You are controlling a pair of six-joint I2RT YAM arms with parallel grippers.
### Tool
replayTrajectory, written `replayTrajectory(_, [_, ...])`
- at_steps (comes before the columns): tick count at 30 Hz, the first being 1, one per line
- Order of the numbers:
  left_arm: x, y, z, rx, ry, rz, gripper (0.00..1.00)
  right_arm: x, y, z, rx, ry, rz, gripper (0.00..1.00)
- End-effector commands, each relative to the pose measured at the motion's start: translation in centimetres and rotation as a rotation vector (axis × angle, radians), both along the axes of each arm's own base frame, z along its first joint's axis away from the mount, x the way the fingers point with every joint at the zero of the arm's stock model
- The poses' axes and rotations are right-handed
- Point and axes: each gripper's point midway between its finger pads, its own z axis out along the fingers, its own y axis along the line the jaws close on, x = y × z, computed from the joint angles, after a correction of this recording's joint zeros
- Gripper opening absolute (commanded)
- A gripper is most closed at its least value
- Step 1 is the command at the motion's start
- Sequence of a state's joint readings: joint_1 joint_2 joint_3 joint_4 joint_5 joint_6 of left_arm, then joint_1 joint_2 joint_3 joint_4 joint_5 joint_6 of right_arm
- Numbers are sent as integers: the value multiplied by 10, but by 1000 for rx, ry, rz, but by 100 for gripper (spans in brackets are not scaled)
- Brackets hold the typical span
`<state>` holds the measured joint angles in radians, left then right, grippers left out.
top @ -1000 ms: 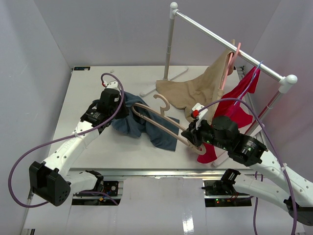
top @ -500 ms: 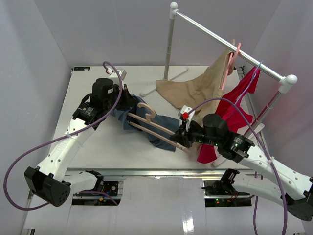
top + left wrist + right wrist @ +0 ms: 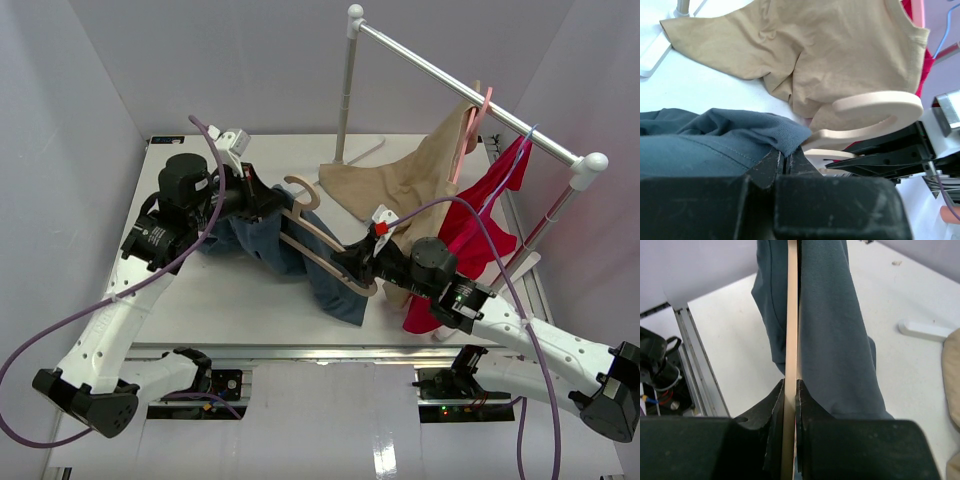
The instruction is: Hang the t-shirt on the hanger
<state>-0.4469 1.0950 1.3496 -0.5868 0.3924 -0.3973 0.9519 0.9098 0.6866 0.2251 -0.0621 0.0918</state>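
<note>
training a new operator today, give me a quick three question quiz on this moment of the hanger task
1. True or false: the right gripper is shut on the hanger.
2. What does the left gripper pinch? A the tan garment, B the t-shirt, C nothing.
3. In the left wrist view, which garment lies behind the hanger's hook?
Key: 1 true; 2 B; 3 the tan garment.

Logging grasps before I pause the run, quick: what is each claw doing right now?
Left claw: closed, pinching the t-shirt.
Right claw: closed on the hanger.
</note>
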Motion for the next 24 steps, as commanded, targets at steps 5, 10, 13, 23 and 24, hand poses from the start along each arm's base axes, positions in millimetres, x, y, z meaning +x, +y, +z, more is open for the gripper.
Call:
replayTrajectory(5, [-23,-5,31,-135,-19,-45,4,13,8,60,284,-139,-46,8])
replayTrajectory(10, [-38,-7,41,-130,-85,-128,42,9,10,65,318,-193,-21,8])
replayTrajectory(13, [-30,8,60,-73,-143,-39,62,7,1,62,364,-239,-39,8])
replayTrajectory(23, [-24,36,76,249,-432,-63,65,-32,-23,40,468,-383,68,8])
replayTrajectory(24, [-22,40,76,310,-493,-74,64,-35,-24,34,454,-379,76,8])
